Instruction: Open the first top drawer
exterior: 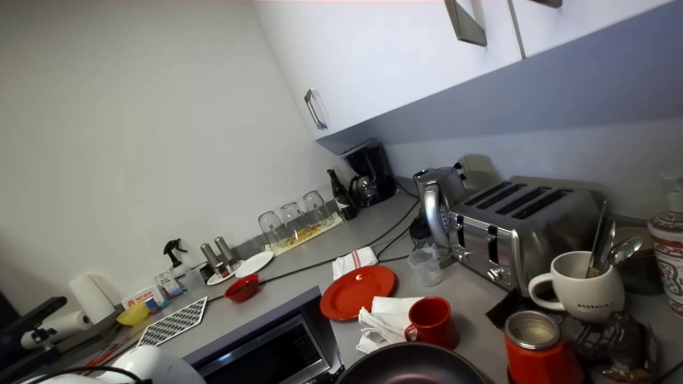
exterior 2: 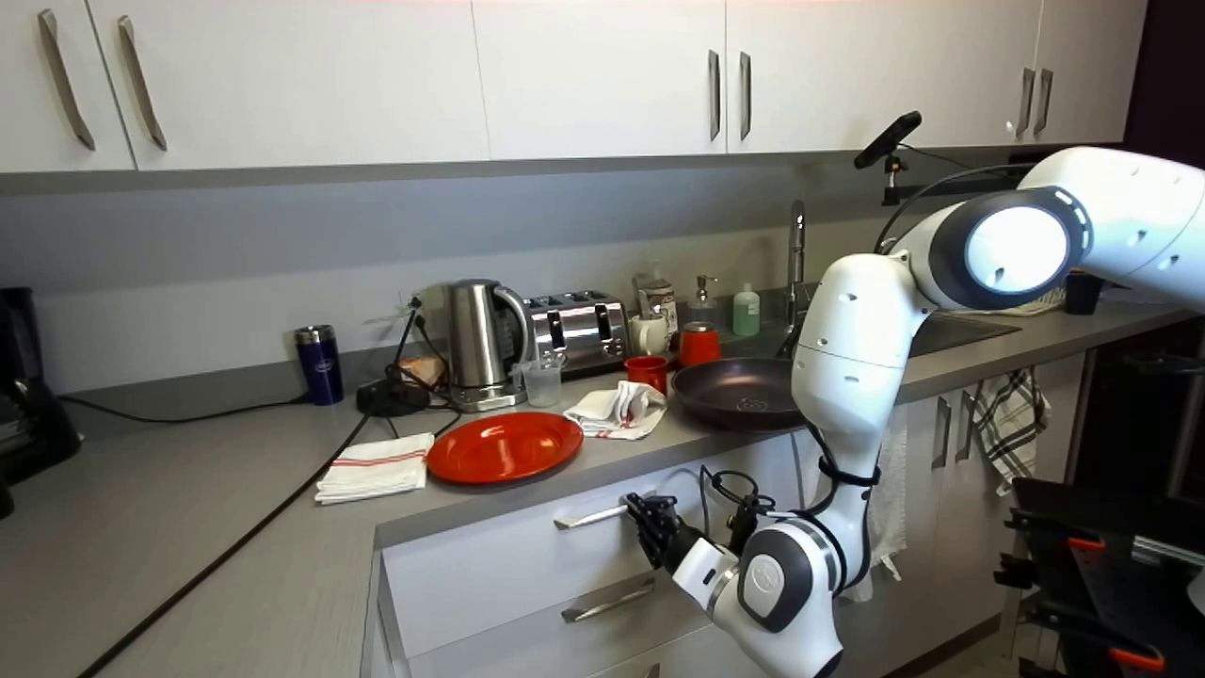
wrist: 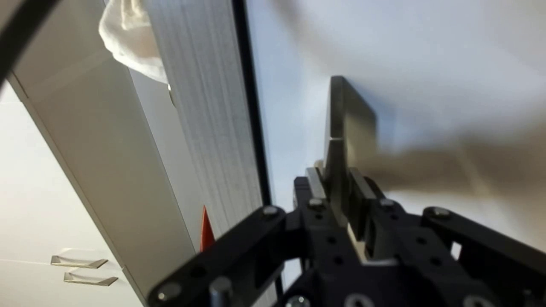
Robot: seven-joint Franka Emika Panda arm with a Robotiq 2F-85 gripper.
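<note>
The top drawer [exterior 2: 471, 579] lies just under the counter edge in an exterior view. Its front looks pale and flat, and its inside does not show. Its metal bar handle [exterior 2: 586, 518] runs across the front. My gripper [exterior 2: 640, 507] is at the right part of this handle. In the wrist view the drawer front [wrist: 435, 51] fills the right side, and the handle [wrist: 337, 111] stands out between the fingers. My gripper [wrist: 334, 181] is closed around the handle, one finger on each side. The drawer is out of view in an exterior view that shows the countertop closely.
A lower drawer handle [exterior 2: 607, 603] sits below. On the counter above are a red plate [exterior 2: 506, 447], a frying pan [exterior 2: 739, 394], a red mug [exterior 2: 647, 370] and a white cloth [exterior 2: 617, 411]. The counter edge [wrist: 204, 106] runs close beside the gripper.
</note>
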